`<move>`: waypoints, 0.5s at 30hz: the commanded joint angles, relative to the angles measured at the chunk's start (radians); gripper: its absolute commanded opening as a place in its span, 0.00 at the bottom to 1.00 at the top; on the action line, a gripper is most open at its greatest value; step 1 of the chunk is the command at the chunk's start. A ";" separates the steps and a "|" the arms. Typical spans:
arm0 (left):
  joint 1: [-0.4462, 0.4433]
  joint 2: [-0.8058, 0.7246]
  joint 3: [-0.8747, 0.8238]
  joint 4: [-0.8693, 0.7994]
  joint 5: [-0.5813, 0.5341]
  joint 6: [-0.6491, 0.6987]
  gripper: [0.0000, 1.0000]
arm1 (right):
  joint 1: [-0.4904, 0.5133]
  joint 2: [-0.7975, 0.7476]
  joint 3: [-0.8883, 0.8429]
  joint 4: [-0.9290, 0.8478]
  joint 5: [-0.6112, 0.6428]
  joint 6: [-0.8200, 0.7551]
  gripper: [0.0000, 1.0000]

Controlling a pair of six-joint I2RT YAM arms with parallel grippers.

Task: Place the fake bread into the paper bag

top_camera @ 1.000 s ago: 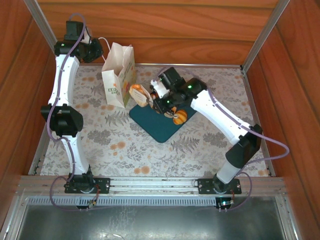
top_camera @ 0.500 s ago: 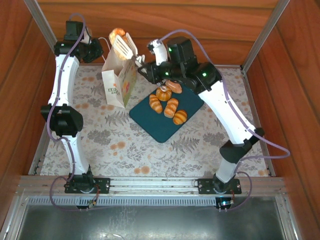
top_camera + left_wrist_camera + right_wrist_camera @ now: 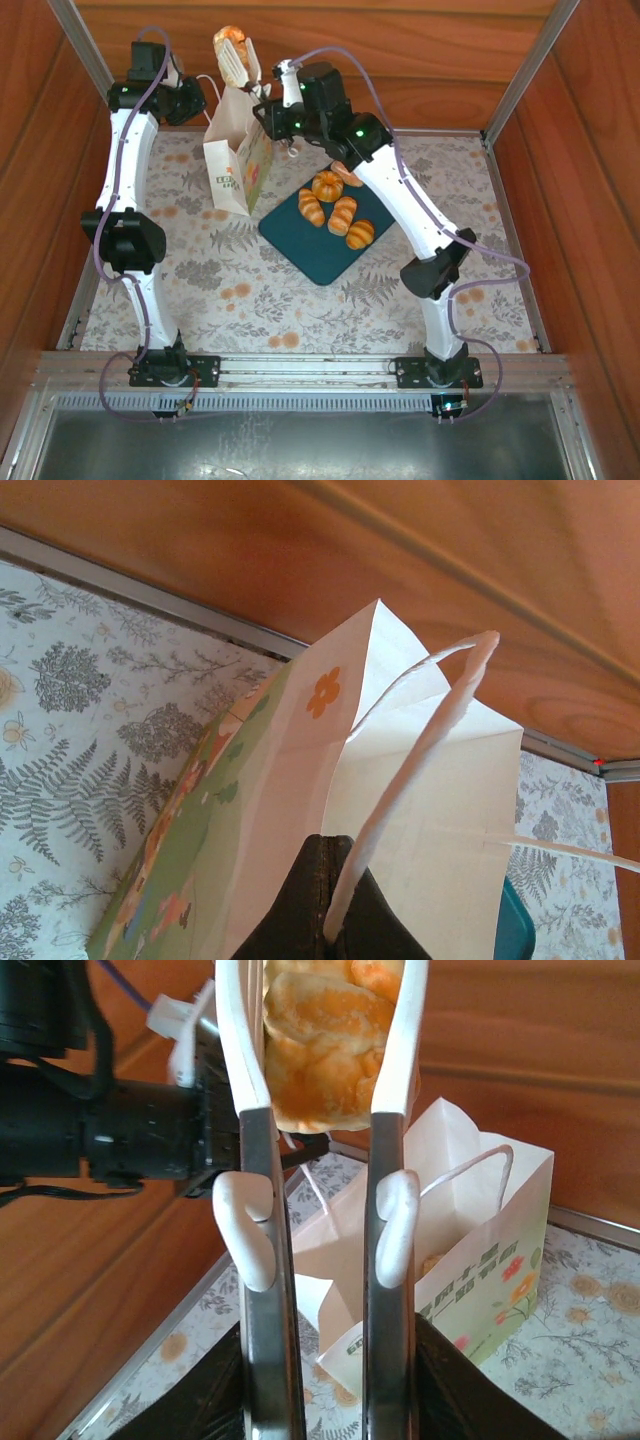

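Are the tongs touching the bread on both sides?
Touching. The right wrist view shows both white blades of the tongs pressed against the bread sides.

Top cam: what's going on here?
The right gripper holds metal tongs that pinch one fake bread in the air above the open paper bag. The left gripper seems to pinch the bag's cord handle. Five more pieces sit on the teal tray.
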 commanded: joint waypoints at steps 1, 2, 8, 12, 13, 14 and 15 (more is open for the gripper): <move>0.007 0.013 0.029 -0.006 0.016 -0.011 0.00 | -0.004 0.030 0.070 0.088 0.019 0.015 0.39; 0.007 0.013 0.029 -0.006 0.016 -0.012 0.00 | -0.005 0.043 0.082 0.082 0.019 0.014 0.39; 0.007 0.009 0.027 -0.006 0.015 -0.009 0.00 | -0.005 0.083 0.093 0.045 0.016 0.007 0.40; 0.008 0.008 0.025 -0.006 0.010 -0.006 0.00 | -0.005 0.077 0.053 0.046 0.016 0.007 0.41; 0.009 0.008 0.026 -0.006 0.010 -0.006 0.00 | -0.005 0.075 0.041 0.047 0.015 0.008 0.42; 0.009 0.007 0.027 -0.005 0.010 -0.006 0.00 | -0.006 0.073 0.036 0.047 0.015 0.006 0.42; 0.010 0.008 0.028 -0.005 0.010 -0.007 0.00 | -0.006 0.073 0.028 0.047 0.015 0.006 0.43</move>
